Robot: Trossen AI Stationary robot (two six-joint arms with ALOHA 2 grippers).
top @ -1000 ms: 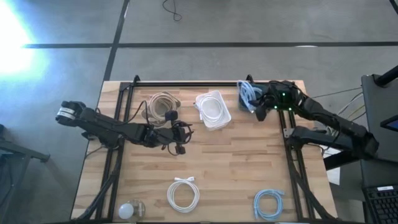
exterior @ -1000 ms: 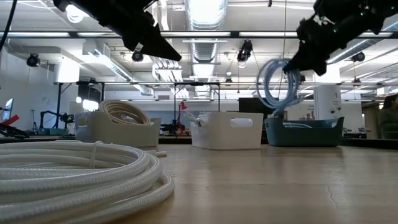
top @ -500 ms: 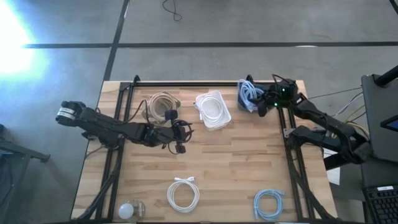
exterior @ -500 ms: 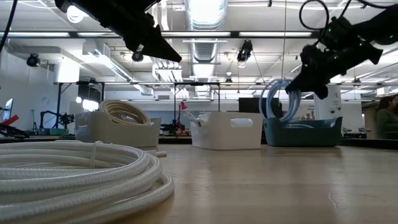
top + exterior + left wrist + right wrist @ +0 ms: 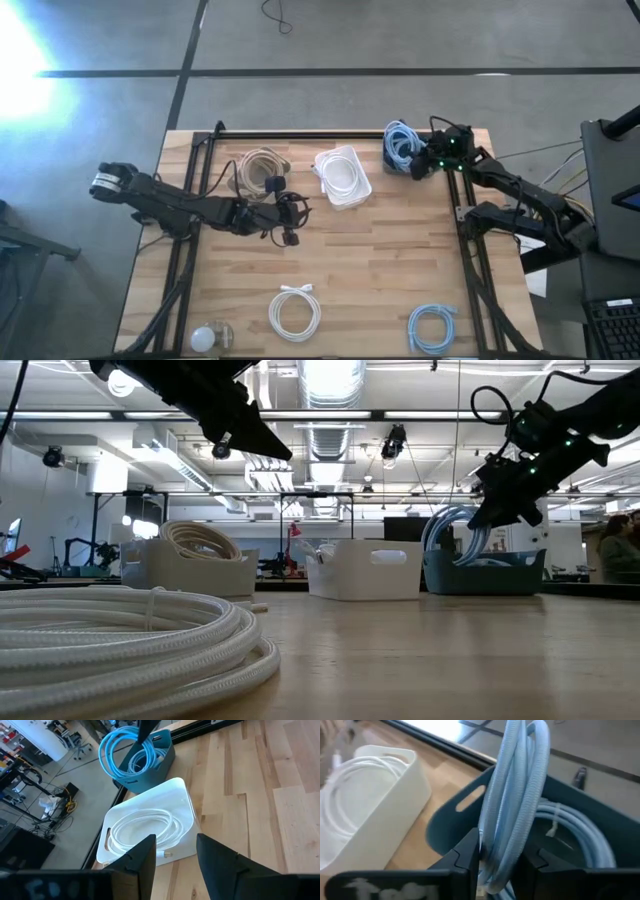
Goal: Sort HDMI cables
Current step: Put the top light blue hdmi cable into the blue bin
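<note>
My right gripper (image 5: 421, 166) is starting to open around a light blue HDMI coil (image 5: 400, 143), which stands on edge in the blue bin (image 5: 485, 572) at the table's far right; other blue cable lies in that bin (image 5: 570, 827). My left gripper (image 5: 287, 222) hovers open above mid-table, near the white bin (image 5: 340, 177), which holds a white coil (image 5: 145, 827). A beige bin (image 5: 262, 170) holds tan coils. A white coil (image 5: 295, 312) and a light blue coil (image 5: 432, 327) lie flat near the table's near edge. My right gripper has the blue coil's bundled strands (image 5: 507, 832) between its two fingers (image 5: 465, 855), which lie across the strands. It comes slanting down from the right (image 5: 500, 500). The coil stands upright, and its lower part (image 5: 455, 550) dips behind the blue bin's wall.
A small white ball (image 5: 205, 338) sits at the near left corner. Black frame rails (image 5: 300, 134) run along the table's far edge and sides. The three bins stand in a row along the far edge. Bare wood lies mid-table (image 5: 380, 260).
My right gripper has gone down and toward the far right corner, and is now opening around the blue coil. The coil, earlier hanging clear above the blue bin, now has its lower part sunk inside it.
</note>
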